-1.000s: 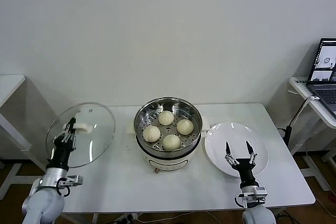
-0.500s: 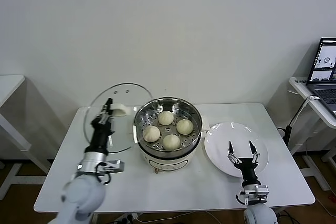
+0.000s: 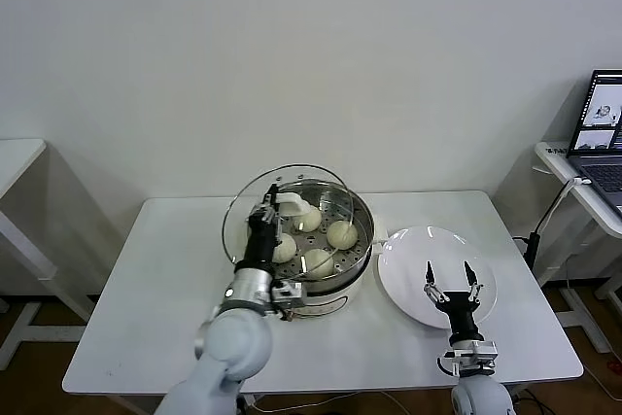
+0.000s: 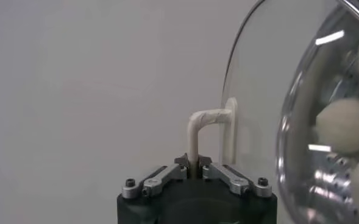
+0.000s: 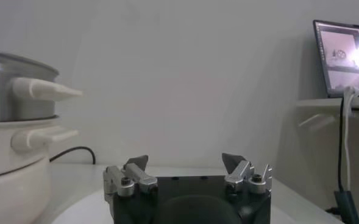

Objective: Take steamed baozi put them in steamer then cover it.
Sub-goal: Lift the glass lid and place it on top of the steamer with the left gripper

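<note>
Currently the lid (image 3: 277, 224) is held roughly level by the left gripper (image 3: 269, 204), whose fingers are clamped tight on its white handle (image 4: 211, 125). Beyond the fingertips, the glass overlaps the near-left rim of the pot (image 3: 350, 264), not yet seated. Four buns (image 3: 341, 233) are seen on the perforated tray inside. The right gripper (image 3: 450, 277) is parked above the white plate (image 3: 408, 284), fingers spread wide, nothing between them.

Pale grey rounded arms end in black wrists with silver collars (small screws on the knuckle links).
</note>
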